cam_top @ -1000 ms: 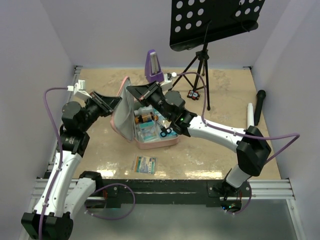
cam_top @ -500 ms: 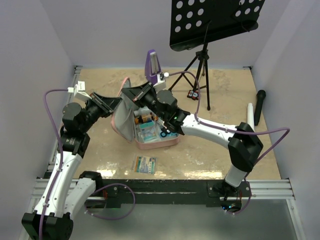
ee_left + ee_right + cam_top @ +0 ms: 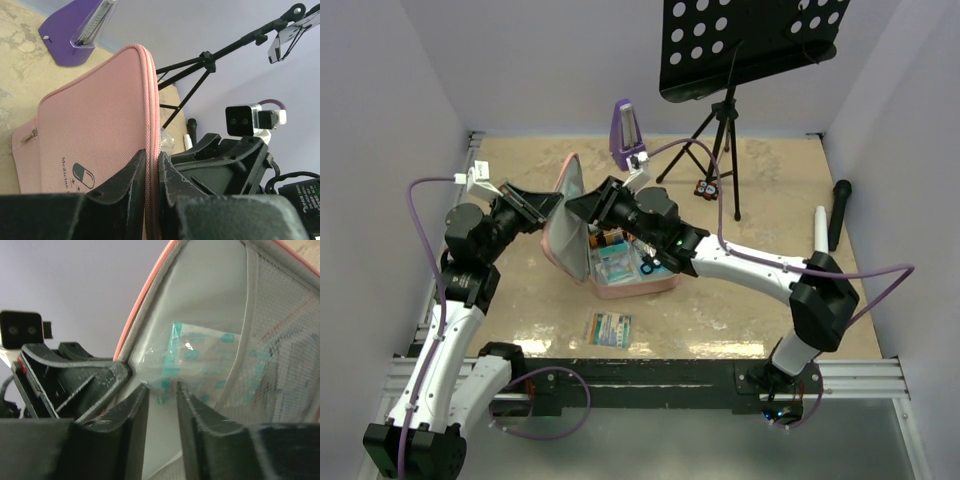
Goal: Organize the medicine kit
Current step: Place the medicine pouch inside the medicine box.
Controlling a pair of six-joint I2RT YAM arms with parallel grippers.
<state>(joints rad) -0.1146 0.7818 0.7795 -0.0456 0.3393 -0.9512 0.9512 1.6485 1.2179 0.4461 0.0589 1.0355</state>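
Stowing step under way
The left gripper clamps the pink soft zip medicine kit's raised lid; the right gripper, opening just short of a clear teal-printed sachet, has swung toward the bench's left edge.

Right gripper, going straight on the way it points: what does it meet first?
Probably the teal-printed clear packet at the right gripper's tips, with the grey-lined lid of the medicine kit just behind it. Whether it already touches the packet is unclear.

Medicine kit mid-table; metronome behind; loose packet before it.
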